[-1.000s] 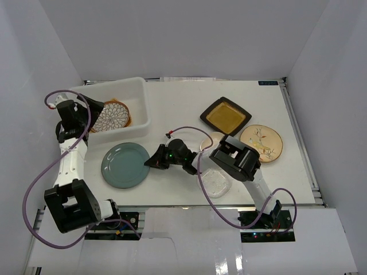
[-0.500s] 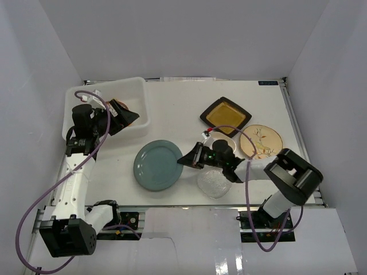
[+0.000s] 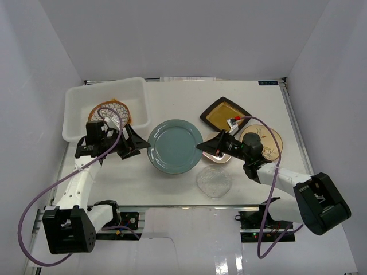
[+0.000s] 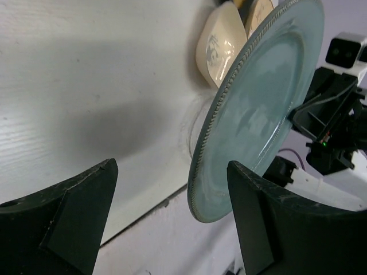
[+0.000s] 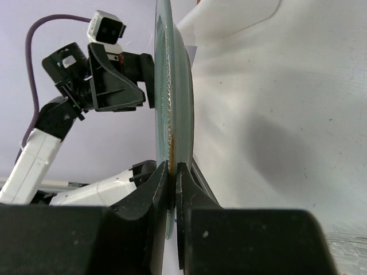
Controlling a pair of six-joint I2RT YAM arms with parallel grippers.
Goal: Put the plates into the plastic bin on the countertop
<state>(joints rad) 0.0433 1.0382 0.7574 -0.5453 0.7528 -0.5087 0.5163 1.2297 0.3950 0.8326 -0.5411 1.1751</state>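
The grey-blue round plate (image 3: 175,146) is lifted off the countertop (image 3: 172,103) and tilted. My right gripper (image 3: 202,148) is shut on its right rim; the right wrist view shows the jaws (image 5: 171,169) pinching the plate's edge (image 5: 175,86). My left gripper (image 3: 139,146) is open at the plate's left rim. In the left wrist view the plate (image 4: 264,97) stands on edge just beyond my left gripper's (image 4: 172,166) spread jaws, not touching them. The white plastic bin (image 3: 137,91) at the back left holds the brown-rimmed petal plate (image 3: 110,113) over an orange woven one.
The black square plate (image 3: 225,114) and cream floral plate (image 3: 265,140) lie at the right. The cream squarish bowl (image 3: 213,138) sits partly under my right gripper. The clear glass dish (image 3: 214,181) lies near the front edge, below the held plate's right side.
My right gripper has carried the grey-blue plate right and away from the front edge, lifting it. My left gripper has left the bin and swung over to the plate's left rim, open.
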